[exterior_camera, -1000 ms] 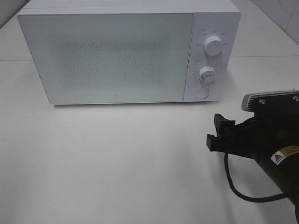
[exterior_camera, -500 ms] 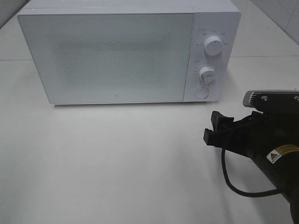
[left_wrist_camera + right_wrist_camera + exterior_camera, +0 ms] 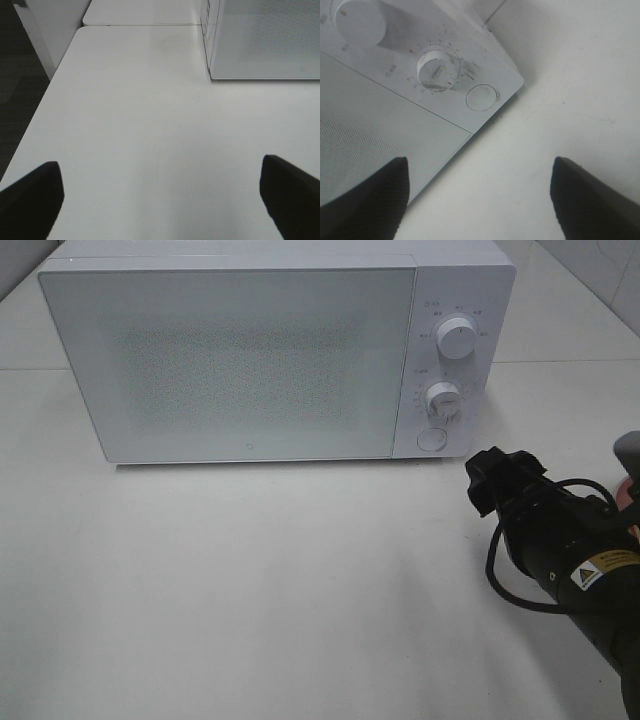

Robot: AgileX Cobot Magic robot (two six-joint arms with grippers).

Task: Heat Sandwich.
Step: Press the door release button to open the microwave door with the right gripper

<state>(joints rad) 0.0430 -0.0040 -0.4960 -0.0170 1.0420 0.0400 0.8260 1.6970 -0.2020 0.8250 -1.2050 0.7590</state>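
Facing the closed microwave, which filled the upper half of the high view, the right tool was held right of centre, just below and beside the round door button. Its jaws were seen spread and empty in the wrist view, presumably so that one fingertip could be pressed on that button to release the door. The left tool was held wide open and empty over the bare white surface, well apart from the door, apparently parked out of the way. The sandwich was not seen in any view. A pink sliver at the right edge, possibly its dish, was cropped too far to be identified.
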